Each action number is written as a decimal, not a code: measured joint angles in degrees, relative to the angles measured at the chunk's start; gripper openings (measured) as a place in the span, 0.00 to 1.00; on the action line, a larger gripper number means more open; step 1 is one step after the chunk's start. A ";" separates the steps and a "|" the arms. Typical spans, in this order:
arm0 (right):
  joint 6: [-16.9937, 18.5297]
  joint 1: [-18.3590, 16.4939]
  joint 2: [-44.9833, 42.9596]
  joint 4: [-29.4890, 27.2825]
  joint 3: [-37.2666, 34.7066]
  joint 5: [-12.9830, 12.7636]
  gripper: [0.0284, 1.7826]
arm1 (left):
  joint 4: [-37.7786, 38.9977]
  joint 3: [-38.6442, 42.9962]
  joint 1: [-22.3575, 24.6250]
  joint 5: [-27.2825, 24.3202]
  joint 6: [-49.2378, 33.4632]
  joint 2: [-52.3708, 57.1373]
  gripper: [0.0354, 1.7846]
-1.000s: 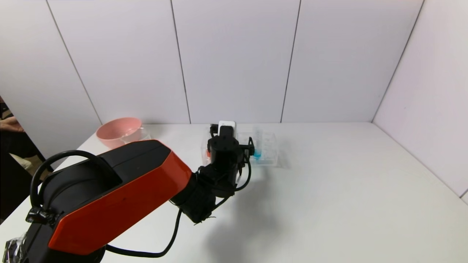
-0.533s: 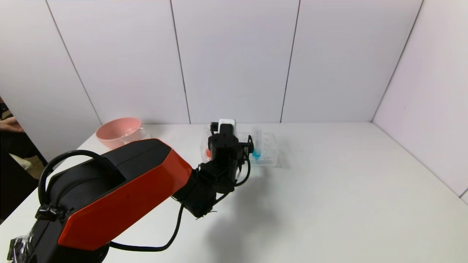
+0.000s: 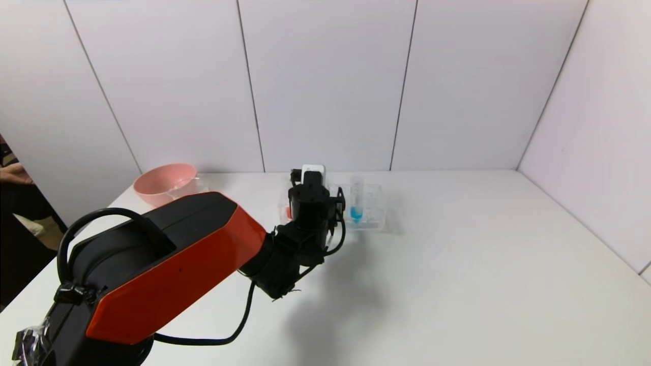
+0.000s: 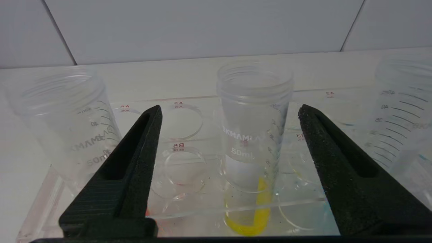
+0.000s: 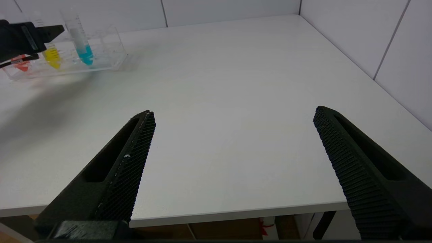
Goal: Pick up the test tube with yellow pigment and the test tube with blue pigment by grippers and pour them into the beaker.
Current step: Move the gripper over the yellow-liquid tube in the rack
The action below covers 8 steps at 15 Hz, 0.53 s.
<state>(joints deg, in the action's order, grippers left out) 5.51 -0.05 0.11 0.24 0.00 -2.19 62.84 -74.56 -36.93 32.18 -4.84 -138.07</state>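
Left gripper (image 4: pixel 229 114) at the rack (image 4: pixel 189 206), jaws apart, nothing clamped.
Yellow tube (image 4: pixel 253 135), marked "50mL", stood in the rack between the fingers (image 4: pixel 131 162), touching neither; blue tube (image 3: pixel 356 201) stood beside it.

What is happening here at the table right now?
The left gripper is at the clear rack, its fingers open on either side of the yellow tube but not touching it. The blue tube stands in the rack too. The right gripper is open over bare table, away from the rack.
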 joint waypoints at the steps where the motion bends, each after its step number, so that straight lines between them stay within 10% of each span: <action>1: 0.00 0.00 0.00 -0.02 0.00 0.00 0.96 | -0.02 -0.02 0.05 0.09 -0.04 0.00 0.70; 5: -0.02 0.00 0.00 0.00 0.00 0.00 0.96 | 0.06 -0.05 -0.15 -0.33 -0.06 -0.05 0.32; 8: 0.00 0.00 0.00 0.00 0.00 0.00 0.96 | 0.05 0.02 -0.15 -0.32 -0.11 -0.02 0.25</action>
<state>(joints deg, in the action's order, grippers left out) 5.51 -0.05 0.11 0.24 0.00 -2.19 62.89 -74.53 -37.07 31.87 -4.95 -138.10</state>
